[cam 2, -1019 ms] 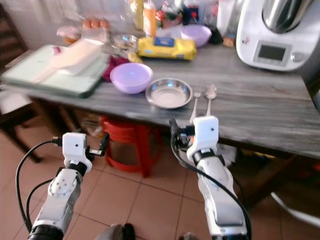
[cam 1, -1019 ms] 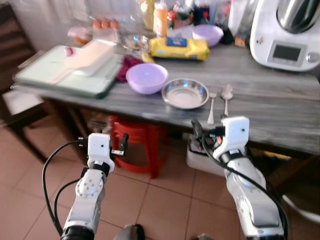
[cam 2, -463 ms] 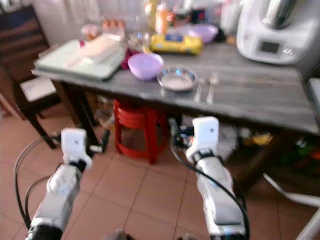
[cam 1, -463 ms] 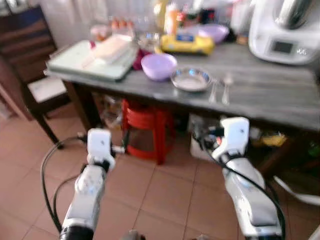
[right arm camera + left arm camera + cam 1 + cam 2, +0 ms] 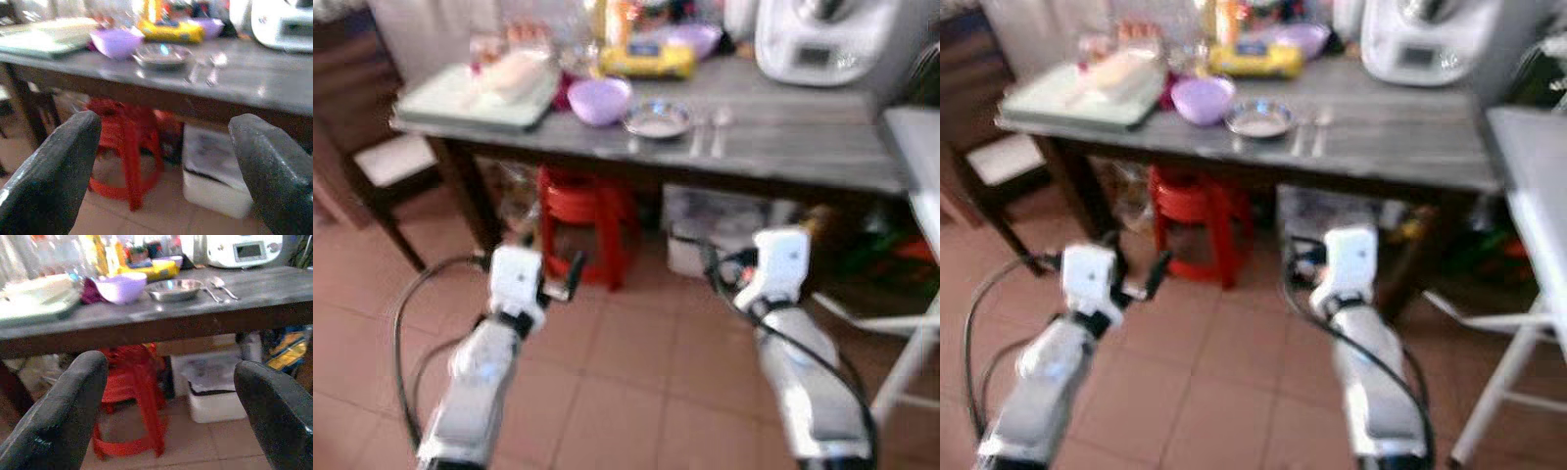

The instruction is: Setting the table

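Observation:
On the grey table (image 5: 803, 147) stand a purple bowl (image 5: 599, 99) and a steel plate (image 5: 657, 120), with a fork (image 5: 697, 137) and a spoon (image 5: 719, 127) just right of the plate. I stand well back from the table. My left gripper (image 5: 556, 282) and right gripper (image 5: 722, 276) hover over the tiled floor, about level with the tabletop and far from the tableware. The left wrist view looks between wide-apart fingers (image 5: 58, 416) at the bowl (image 5: 121, 287) and plate (image 5: 175, 288). In the right wrist view the fingers (image 5: 274, 166) are also spread, holding nothing.
A red stool (image 5: 582, 211) and a white box (image 5: 724, 220) sit under the table. On top are a green tray (image 5: 475, 93), a yellow package (image 5: 644, 59) and a white kitchen machine (image 5: 818, 44). A dark chair (image 5: 382, 162) stands left, a white table (image 5: 915, 166) right.
The whole picture has pulled back: the camera has moved away from the table, which now looks smaller and farther. Both arms keep their pose with fingers apart.

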Robot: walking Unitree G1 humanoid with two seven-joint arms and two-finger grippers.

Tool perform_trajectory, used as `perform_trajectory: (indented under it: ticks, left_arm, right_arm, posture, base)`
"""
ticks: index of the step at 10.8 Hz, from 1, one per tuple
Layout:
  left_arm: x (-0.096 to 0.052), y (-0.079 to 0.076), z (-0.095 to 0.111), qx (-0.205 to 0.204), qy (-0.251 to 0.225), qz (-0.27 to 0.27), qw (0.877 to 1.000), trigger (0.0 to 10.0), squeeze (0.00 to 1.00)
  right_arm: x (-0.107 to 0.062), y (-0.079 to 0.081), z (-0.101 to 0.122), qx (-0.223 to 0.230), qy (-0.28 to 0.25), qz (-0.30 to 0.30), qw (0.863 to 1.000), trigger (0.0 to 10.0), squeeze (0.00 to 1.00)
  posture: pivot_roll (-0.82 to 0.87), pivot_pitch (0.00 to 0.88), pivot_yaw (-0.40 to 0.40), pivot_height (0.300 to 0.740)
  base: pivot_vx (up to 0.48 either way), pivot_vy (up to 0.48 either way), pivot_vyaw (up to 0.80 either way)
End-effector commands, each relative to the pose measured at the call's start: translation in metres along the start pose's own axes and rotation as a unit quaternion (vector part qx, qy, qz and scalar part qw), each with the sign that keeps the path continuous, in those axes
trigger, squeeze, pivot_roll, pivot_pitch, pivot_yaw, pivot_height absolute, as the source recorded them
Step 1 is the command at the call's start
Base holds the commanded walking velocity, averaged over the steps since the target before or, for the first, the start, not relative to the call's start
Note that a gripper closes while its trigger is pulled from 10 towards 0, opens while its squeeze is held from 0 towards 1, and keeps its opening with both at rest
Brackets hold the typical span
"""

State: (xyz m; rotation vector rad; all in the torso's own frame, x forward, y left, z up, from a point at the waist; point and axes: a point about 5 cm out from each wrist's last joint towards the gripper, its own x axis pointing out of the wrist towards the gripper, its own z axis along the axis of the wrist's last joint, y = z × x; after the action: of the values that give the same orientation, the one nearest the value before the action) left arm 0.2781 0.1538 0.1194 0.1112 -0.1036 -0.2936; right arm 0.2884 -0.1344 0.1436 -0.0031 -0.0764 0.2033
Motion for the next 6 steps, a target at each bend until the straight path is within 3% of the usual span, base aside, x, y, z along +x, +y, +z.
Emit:
perform_trajectory:
  ticks: [1, 3, 6]
  left_arm:
    - [-0.006, 0.005, -0.001, 0.017, 0.003, 0.002, 1.000, 10.0, 0.00]
    - [-0.028, 0.021, -0.020, 0.005, 0.047, 0.083, 0.995, 10.0, 0.00]
    - [-0.053, 0.021, -0.036, 0.001, 0.069, 0.123, 0.990, 10.0, 0.00]
  right_arm:
    - [0.000, -0.004, 0.009, -0.007, -0.016, -0.008, 1.000, 10.0, 0.00]
    - [-0.025, -0.023, 0.000, -0.029, 0.000, -0.052, 0.998, 10.0, 0.00]
    - [-0.073, -0.043, -0.023, -0.069, 0.052, -0.077, 0.993, 10.0, 0.00]
  posture:
    - [0.02, 0.064, 0.047, 0.740]
    - [0.00, 0.065, 0.045, 0.740]
    - [-0.02, 0.069, 0.050, 0.740]
  base:
    - [0.000, 0.000, 0.00]
    - [0.000, 0.000, 0.00]
    - [0.000, 0.000, 0.00]
